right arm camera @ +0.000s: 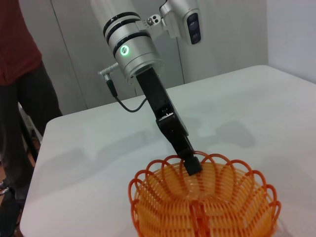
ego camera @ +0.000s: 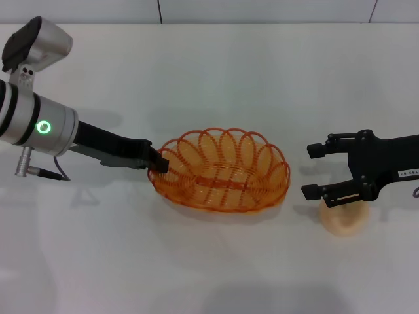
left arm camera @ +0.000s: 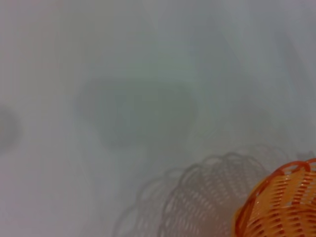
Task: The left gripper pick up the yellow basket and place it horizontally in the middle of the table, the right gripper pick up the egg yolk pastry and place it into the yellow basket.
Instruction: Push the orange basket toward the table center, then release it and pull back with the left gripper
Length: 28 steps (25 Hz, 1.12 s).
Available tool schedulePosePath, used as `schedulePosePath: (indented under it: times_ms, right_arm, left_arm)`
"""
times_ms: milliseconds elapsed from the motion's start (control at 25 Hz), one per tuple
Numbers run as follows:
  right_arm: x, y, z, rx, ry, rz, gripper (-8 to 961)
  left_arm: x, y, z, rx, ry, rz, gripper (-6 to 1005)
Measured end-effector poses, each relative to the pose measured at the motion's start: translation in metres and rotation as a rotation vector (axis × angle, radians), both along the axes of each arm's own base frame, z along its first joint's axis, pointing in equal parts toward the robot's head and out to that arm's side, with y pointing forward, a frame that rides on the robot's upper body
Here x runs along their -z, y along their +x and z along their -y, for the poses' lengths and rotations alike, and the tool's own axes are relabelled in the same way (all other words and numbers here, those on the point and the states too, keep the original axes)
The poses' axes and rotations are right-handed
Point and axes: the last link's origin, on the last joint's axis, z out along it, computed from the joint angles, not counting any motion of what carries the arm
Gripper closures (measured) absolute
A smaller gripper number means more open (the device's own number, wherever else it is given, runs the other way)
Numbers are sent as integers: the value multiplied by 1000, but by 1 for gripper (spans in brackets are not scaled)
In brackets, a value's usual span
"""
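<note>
The left end effector (ego camera: 157, 165) is clamped on the left rim of the oval orange wire-style basket (ego camera: 222, 171), which sits lengthwise mid-table on the plain white table (ego camera: 196, 72), not yet released. The right end effector (ego camera: 319, 171) hovers, fingers spread wide, with the small round cream egg yolk pastry (ego camera: 342, 219) just below it, partly hidden and still ungrasped.
</note>
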Motion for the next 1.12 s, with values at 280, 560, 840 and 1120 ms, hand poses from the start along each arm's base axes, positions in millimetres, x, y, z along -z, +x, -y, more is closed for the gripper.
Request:
schedulePosePath:
  times_ms: [280,560,840,1120]
  right_arm:
    - [0,0,0,1,0,0,128]
    - [1,0,1,1,-2,-2,129]
    - [1,1,2,4,-3,-2,129]
    - [1,1,3,4,-7,-2,129]
  left_arm:
    - [0,-2,0,-6,4,-3,877]
    - [4,-4,3,-17,-5,1,866]
    - [5,-5,4,-22,-10,2,855]
    - [5,-5,4,-22,-9,6,845]
